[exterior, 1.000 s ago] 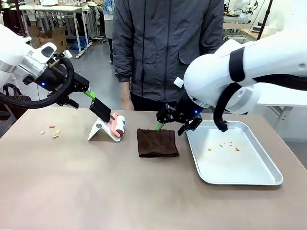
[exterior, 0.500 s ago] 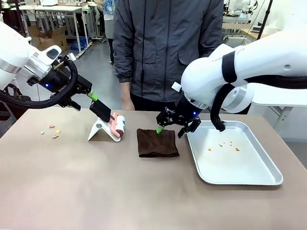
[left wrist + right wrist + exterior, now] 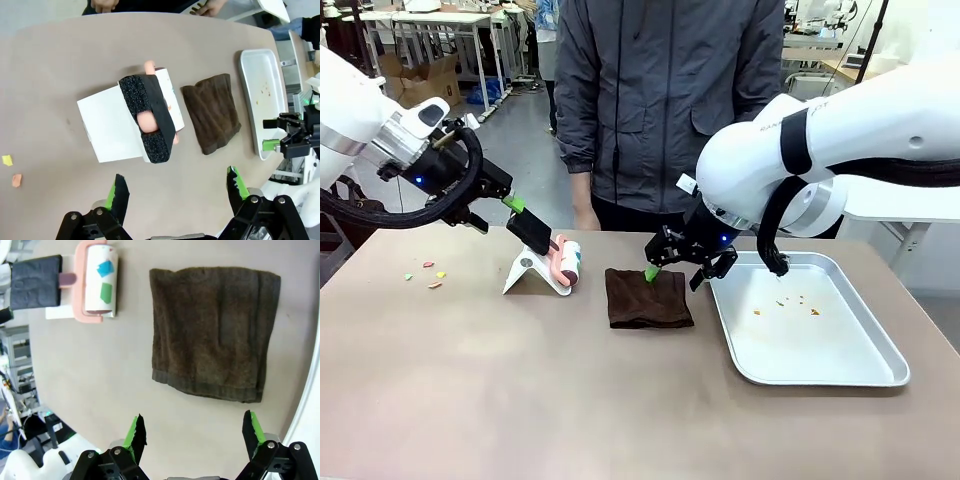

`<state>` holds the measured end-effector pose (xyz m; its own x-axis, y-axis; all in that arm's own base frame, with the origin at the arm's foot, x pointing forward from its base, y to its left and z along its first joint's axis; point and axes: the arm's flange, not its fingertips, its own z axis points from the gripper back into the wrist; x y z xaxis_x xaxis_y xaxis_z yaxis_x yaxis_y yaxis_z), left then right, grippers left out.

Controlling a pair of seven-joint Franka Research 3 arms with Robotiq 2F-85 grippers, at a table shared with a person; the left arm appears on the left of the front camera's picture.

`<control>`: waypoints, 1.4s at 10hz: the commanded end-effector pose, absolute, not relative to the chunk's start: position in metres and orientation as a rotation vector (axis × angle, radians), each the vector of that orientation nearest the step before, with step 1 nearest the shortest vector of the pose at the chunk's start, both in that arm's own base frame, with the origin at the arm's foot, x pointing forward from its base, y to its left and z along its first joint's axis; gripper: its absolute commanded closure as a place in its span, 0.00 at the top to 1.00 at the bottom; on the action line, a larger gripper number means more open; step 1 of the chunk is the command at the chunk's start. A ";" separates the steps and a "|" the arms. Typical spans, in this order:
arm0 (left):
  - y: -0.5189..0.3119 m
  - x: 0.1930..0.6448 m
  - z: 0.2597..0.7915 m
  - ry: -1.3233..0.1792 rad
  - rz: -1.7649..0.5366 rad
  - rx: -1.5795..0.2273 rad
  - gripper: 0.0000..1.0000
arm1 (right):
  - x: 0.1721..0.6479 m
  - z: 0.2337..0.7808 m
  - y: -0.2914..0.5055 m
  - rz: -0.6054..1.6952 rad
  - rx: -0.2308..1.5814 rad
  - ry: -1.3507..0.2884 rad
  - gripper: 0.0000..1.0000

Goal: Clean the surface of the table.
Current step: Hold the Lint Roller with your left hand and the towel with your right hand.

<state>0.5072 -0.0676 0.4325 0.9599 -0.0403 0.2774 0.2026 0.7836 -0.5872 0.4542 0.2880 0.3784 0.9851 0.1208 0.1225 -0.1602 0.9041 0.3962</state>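
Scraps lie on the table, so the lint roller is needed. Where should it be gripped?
Probably the black foam handle, from above with the left tool: it slants up off the white stand, clear on both sides, padded for grip.

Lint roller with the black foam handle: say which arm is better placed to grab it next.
Left. The left hand, open, hovers at the pink lint roller, lined up with its handle; the right hand hangs open over the dark brown folded towel.

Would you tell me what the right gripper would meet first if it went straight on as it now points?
Most likely the folded brown towel, lying on the table straight ahead of the open right gripper; depth is unclear.
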 end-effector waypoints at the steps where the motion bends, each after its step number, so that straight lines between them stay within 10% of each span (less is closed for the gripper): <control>1: -0.072 0.531 0.429 -0.203 -0.141 -0.654 1.00 | 0.477 0.374 0.306 0.115 0.365 -0.086 1.00; 14: -0.085 0.560 0.409 -0.119 -0.146 -0.632 1.00 | 0.539 0.304 0.342 -0.127 0.019 -0.047 1.00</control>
<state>0.5558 -0.0854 0.4041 0.9812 -0.0892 0.1714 0.1749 0.7872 -0.5914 0.5350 0.3364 0.3056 0.9947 -0.0954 0.0389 0.0928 0.9938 0.0618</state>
